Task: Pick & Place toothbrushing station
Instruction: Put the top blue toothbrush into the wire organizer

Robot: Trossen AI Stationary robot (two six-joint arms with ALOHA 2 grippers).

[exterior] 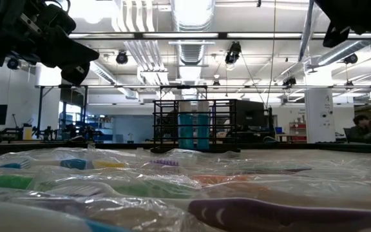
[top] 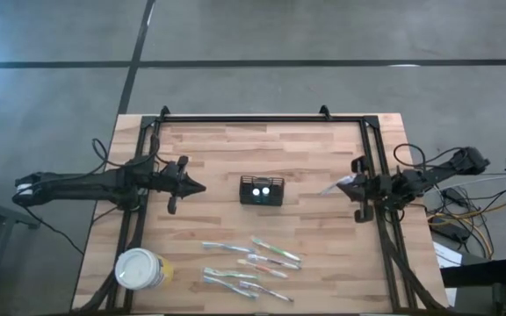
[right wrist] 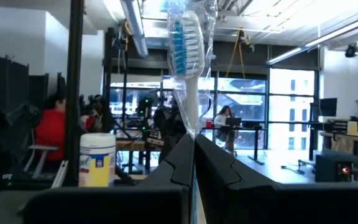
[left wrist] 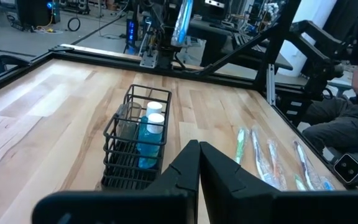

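Counter: pale wooden butcher-block top inside a black frame, seen from above. Caddy: small black mesh box standing near the middle of the counter, holding two blue bottles with white caps near its middle and a clear cup-like item beside them; the rest of its compartments look bare. Wrapped toothbrushes: several lying loose along the near edge, right of a round white tub with a yellow label at the near left corner. Left hand: fingers pressed together on nothing, hovering left of the caddy and pointing at it. Right hand: at the right rail, well apart from the caddy, fingers pinching a wrapped toothbrush with blue bristles that stands up from the fingertips. Progress, judged: early to middle; one brush is lifted but not yet delivered, and the loose brushes remain to be moved into the caddy. Room: open workshop with grey concrete floor, ceiling strip lights and ducts, black racks, and people seated at desks in the background.
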